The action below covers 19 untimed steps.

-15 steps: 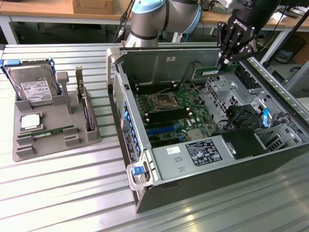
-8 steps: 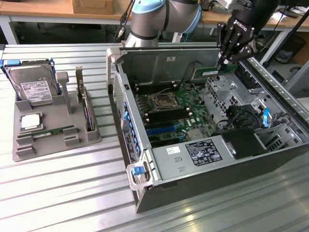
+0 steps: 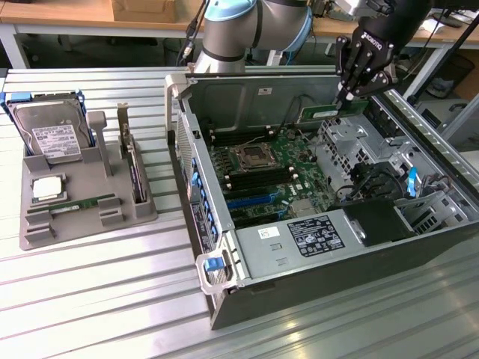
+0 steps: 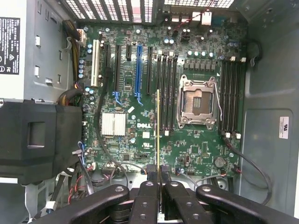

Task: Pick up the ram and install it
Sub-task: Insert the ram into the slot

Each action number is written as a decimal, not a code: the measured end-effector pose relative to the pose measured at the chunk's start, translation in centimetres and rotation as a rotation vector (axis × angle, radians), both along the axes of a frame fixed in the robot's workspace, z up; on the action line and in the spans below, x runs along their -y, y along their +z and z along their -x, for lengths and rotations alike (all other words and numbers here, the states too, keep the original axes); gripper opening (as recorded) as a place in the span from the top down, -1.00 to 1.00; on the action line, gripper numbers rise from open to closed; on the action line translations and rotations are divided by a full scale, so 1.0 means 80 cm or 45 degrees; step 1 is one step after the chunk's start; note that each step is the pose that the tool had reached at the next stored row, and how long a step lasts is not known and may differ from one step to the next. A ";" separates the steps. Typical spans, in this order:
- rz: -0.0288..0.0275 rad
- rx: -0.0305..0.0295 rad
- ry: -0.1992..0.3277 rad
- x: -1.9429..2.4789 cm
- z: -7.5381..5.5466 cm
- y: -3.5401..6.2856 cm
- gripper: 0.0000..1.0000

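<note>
- Now the black multi-link gripper [image 3: 351, 94] is closed tight on the ram [image 3: 320, 114], a long, thin green circuit-board stick, pinching its upper edge.
- In the exterior view, the ram hangs over the open dark-grey computer case [image 3: 337, 286], at one o'clock from the square metal processor socket [image 3: 254, 157].
- From the wrist, it appears edge-on above the green motherboard [image 4: 140, 140], parallel to the black memory slots [image 4: 169, 84].
- A second green stick [image 3: 82, 203] lies in the grey holder tray [image 3: 37, 235], at nine o'clock from the case.

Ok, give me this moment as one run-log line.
end effector: shut on ram | ram: held above motherboard, not in a slot | computer case: open | other ram stick: on parts tray
</note>
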<state>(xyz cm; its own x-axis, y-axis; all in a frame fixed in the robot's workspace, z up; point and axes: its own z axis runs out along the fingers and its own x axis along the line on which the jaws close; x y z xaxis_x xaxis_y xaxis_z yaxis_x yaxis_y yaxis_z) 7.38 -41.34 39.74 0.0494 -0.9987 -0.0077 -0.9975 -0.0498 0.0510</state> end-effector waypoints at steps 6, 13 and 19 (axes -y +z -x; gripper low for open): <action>0.0000 0.0000 0.000 0.0000 0.000 -0.002 0.76; 0.0000 0.0000 0.000 0.0000 0.000 -0.004 0.76; 0.0000 0.0000 0.000 0.0000 0.000 -0.006 0.76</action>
<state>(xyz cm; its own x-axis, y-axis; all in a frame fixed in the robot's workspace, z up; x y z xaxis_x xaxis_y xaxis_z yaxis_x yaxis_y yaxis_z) 7.38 -41.34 39.24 0.0495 -0.9987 -0.0076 -0.9975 -0.0498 0.0510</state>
